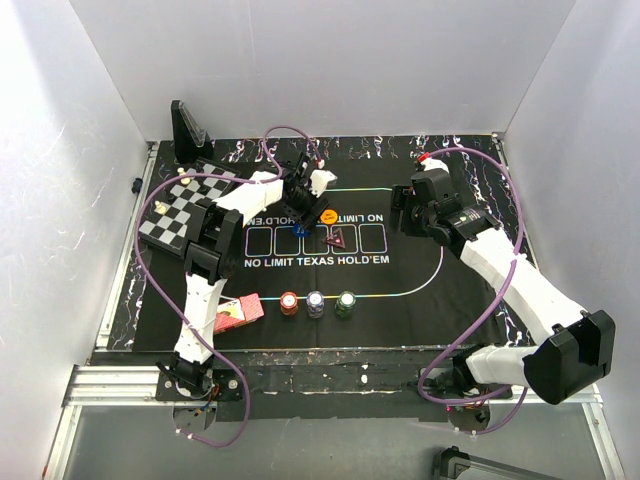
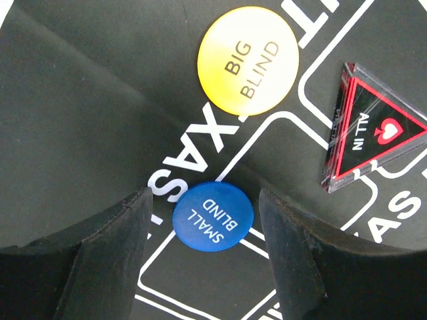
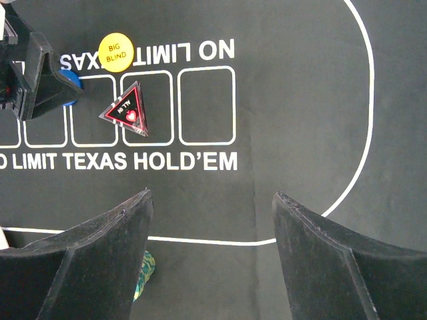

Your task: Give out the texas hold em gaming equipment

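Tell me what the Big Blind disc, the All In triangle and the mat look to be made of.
Big Blind disc: likely opaque yellow plastic, smooth and slightly glossy. All In triangle: seemingly clear acrylic over a dark-red print, judging by its see-through bevelled edge and glints. Mat: probably felt or fabric, matte with soft creases.

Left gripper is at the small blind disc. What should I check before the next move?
1. Left gripper lined up on the small blind disc: ok, the disc lies flat between the fingers.
2. Grip on that disc: not ok, a gap shows on each side.
3. Big blind disc clear of the fingers: ok.
4. All-in marker clear: ok, off to one side.
5. Right gripper out of the way: ok, open, empty, apart from the left arm.
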